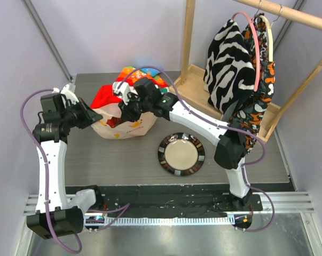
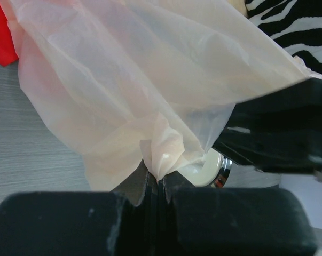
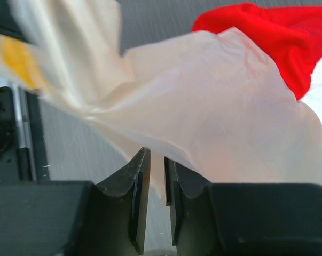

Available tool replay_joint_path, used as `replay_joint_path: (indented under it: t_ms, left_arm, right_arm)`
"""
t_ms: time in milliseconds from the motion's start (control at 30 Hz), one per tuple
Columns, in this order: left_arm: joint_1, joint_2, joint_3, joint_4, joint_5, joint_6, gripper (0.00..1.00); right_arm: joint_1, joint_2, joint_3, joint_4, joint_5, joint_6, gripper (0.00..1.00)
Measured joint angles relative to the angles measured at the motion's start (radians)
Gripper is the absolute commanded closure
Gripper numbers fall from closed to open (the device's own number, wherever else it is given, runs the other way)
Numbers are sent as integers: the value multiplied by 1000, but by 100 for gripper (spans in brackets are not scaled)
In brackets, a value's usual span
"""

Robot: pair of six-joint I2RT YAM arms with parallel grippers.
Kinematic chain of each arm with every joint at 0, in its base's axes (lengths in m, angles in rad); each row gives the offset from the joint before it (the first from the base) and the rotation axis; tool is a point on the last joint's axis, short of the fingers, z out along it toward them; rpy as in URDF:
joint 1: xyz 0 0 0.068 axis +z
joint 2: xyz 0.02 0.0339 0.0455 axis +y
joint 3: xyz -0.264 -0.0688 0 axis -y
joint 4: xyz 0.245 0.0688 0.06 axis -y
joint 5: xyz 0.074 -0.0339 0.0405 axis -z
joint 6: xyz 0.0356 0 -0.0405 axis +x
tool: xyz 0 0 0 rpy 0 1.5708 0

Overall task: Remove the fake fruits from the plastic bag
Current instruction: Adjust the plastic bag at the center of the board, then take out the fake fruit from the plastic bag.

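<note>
The cream-white plastic bag [image 1: 123, 127] sits on the table, bulging, between my two grippers. My left gripper [image 1: 96, 118] is at the bag's left side. In the left wrist view it [image 2: 159, 181] is shut on a pinched fold of the bag film [image 2: 150, 80]. My right gripper [image 1: 122, 102] is over the top of the bag. In the right wrist view its jaws [image 3: 157, 160] stand a narrow gap apart, with the edge of the bag film [image 3: 203, 117] hanging at their tips. The fake fruits are inside the bag; some red fruit shows in its open mouth.
A red cloth [image 1: 103, 95] and a multicoloured cloth [image 1: 130, 71] lie right behind the bag. A round plate [image 1: 181, 154] with a dark patterned rim lies to the right of the bag. A wooden rack [image 1: 190, 37] with hanging zebra-print clothes [image 1: 230, 58] stands at the back right.
</note>
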Motion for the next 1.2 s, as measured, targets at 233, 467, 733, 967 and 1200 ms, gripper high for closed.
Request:
replay_joint_path:
  t_ms: [233,467,733,967,1200]
  left_arm:
    - [10,-3,0,-1,12,-5,100]
    - [22,-51,-41,-7,2,10,100]
    - [31,-88,-197,-43,-42,2,100]
    - [34,-75,-205,-18,-36,-19,100]
    - [34,-40,-207,4,-11,-39,100]
  right_arm:
    - [-1,141,46,4,130,-25,74]
    - [-28,237,125,46,388,-58,37]
    - [-76,44,-229,71,383,-90,33]
    - [35,-87,-478,22,325,-109,31]
    - [-23,-14,-329,44,360,-94,23]
